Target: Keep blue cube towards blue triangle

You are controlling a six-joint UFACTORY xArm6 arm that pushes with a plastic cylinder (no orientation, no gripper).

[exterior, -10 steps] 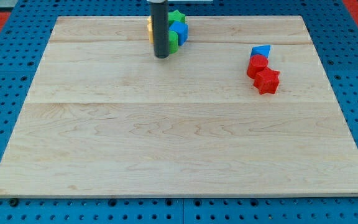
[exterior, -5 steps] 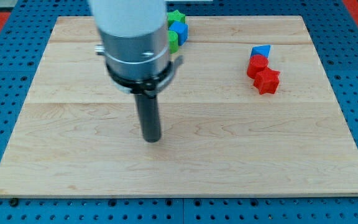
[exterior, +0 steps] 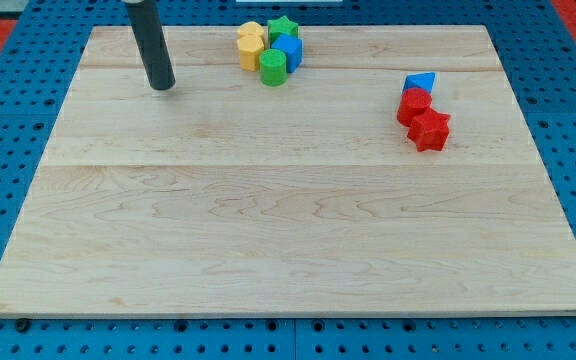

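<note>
Moved up-left, my tip, blue cube well right

Cube left of triangle (well apart)

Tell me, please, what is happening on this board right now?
My tip rests on the wooden board near the view's top left, touching no block. The blue cube sits in a top-centre cluster with a yellow block, a green star and a green cylinder. The blue triangle lies apart at the view's right, above two red blocks.
</note>
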